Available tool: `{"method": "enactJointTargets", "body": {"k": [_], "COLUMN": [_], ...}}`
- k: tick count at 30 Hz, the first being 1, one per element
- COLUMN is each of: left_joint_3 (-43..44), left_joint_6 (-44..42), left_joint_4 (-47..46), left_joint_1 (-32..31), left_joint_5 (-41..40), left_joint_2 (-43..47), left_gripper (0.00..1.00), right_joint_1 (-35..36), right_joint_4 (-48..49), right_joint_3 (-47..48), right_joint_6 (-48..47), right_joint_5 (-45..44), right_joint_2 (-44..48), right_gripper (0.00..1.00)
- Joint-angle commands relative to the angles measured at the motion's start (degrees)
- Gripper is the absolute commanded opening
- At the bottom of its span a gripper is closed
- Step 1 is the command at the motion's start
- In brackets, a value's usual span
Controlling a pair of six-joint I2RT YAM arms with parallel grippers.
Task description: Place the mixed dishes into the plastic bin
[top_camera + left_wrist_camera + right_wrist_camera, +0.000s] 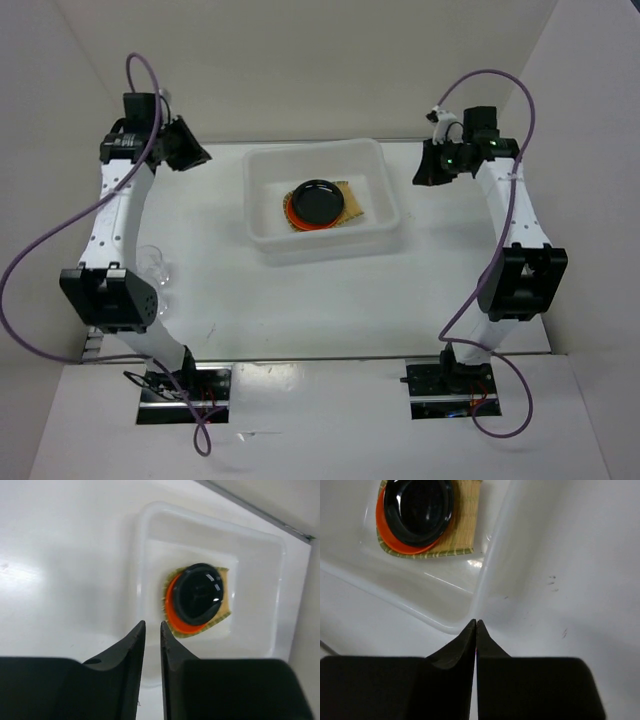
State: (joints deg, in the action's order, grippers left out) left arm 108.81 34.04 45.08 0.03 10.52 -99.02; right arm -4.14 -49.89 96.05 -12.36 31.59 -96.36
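Observation:
The plastic bin point(315, 149) stands at the table's middle back. In it lies the bamboo tray point(353, 201), with the orange plate point(289, 215) on it and the black plate point(318, 200) on top. The stack also shows in the left wrist view (black plate point(199, 594), orange plate point(174, 614), tray point(227, 602), bin point(142, 545)) and in the right wrist view (black plate point(422, 507), orange plate point(387, 536), tray point(463, 525), bin point(489, 567)). Two clear glass cups stand on the table by the left arm. My left gripper point(198, 156) point(152, 624) is raised left of the bin, almost shut with a narrow gap, empty. My right gripper point(426, 172) point(476, 621) is raised right of the bin, shut, empty.
White walls close in the table at the back and both sides. The left arm's elbow point(110, 298) hangs just left of the glass cups. The right arm's elbow point(522, 280) is at the right front. Cables loop from both arms.

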Motion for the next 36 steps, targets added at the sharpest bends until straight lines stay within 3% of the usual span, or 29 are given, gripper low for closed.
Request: {"method": "enactJointTargets", "body": {"k": [1, 5, 11, 18, 27, 36], "left_joint_3": [-7.80, -17.83, -19.08, -23.12, -28.48, -28.48], "left_joint_6": [-2.40, -1.79, -4.51, -5.13, -5.13, -5.13], "left_joint_4": [4.32, 3.61, 9.49, 12.04, 14.24, 15.82], "left_joint_1": [3.38, 6.11, 9.37, 10.60, 12.27, 12.27], "left_joint_5": [-2.00, -2.79, -5.33, -5.34, -8.76, -10.43], "left_joint_2": [7.76, 15.69, 20.88, 25.55, 29.15, 30.29], "left_gripper": [0.27, 0.28, 0.28, 0.28, 0.29, 0.30], "right_joint_1": [5.36, 13.96, 22.58, 26.81, 30.16, 31.82], "right_joint_4": [3.12, 4.79, 6.56, 6.90, 7.61, 8.14], "right_joint_3": [4.30, 10.81, 20.21, 30.77, 32.97, 34.28], "right_joint_6": [-2.40, -4.16, -6.89, -8.91, -8.91, -8.91], "right_joint_5": [-4.06, -15.82, -25.42, -30.27, -33.97, -33.97], "right_joint_2": [-2.51, -7.96, -19.20, -33.18, -37.85, -41.54], "right_gripper": [0.00, 0.00, 0.00, 0.00, 0.00, 0.00]}}
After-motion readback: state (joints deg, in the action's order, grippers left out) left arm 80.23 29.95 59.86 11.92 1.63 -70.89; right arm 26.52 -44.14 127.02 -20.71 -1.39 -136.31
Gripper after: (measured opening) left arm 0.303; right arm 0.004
